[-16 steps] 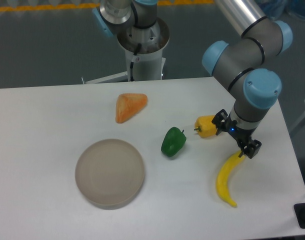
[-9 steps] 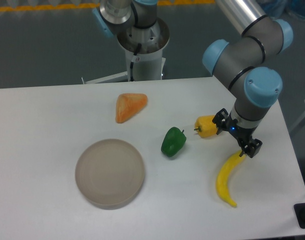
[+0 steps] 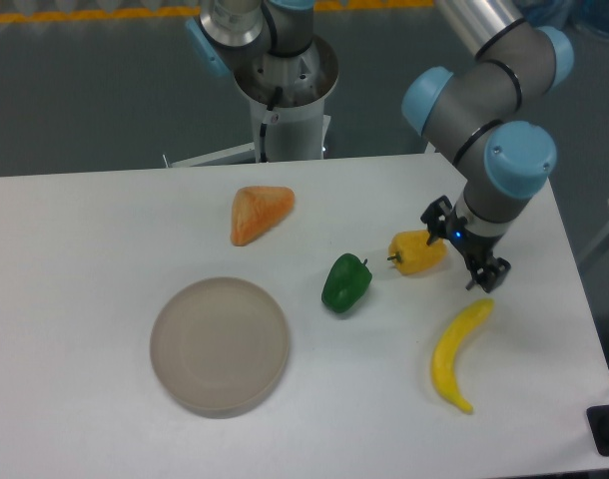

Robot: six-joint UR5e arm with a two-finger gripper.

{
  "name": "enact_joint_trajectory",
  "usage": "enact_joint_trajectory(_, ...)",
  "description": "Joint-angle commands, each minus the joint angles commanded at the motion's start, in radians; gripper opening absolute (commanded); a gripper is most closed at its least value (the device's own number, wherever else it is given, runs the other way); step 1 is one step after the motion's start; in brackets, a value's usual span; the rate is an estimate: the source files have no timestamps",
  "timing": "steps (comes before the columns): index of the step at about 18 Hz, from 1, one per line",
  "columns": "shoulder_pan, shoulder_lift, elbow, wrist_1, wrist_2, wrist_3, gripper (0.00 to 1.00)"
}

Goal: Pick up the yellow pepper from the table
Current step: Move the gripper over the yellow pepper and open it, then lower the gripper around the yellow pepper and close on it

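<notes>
The worktop (image 3: 105, 239) is plain white, with no pattern on it. The yellow pepper (image 3: 415, 252), toward the right edge, is a warm yellow-orange with a short dark stem. Beside it the green pepper (image 3: 345, 282) is a deep glossy green, its stem dark as well. The banana (image 3: 454, 353), near the front right corner, is bright yellow, shading a little darker at its tips. A wedge-shaped piece (image 3: 258, 212) toward the back edge is orange, paler along one side. The round dish (image 3: 219, 345) near the front is a dull opaque grey-beige. The hand (image 3: 465, 250) is black, showing one small blue light; the arm (image 3: 504, 100) is grey with light blue caps.
</notes>
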Motion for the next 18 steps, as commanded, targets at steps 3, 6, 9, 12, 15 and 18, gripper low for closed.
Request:
enact_joint_trajectory(3, -0.009, -0.001, -0.026, 0.0, 0.0, 0.0, 1.0)
enact_joint_trajectory(6, -0.009, -0.001, -0.069, 0.027, -0.005, -0.009, 1.0)
enact_joint_trajectory(9, -0.015, -0.004, -0.112, 0.109, -0.005, -0.023, 1.0)
enact_joint_trajectory(12, -0.017, -0.006, -0.129, 0.13, -0.003, -0.023, 0.63)
enact_joint_trajectory(15, -0.017, -0.008, -0.129, 0.13, -0.003, -0.026, 0.29)
enact_joint_trajectory(18, -0.015, -0.009, -0.106, 0.129, 0.005, -0.025, 0.27)
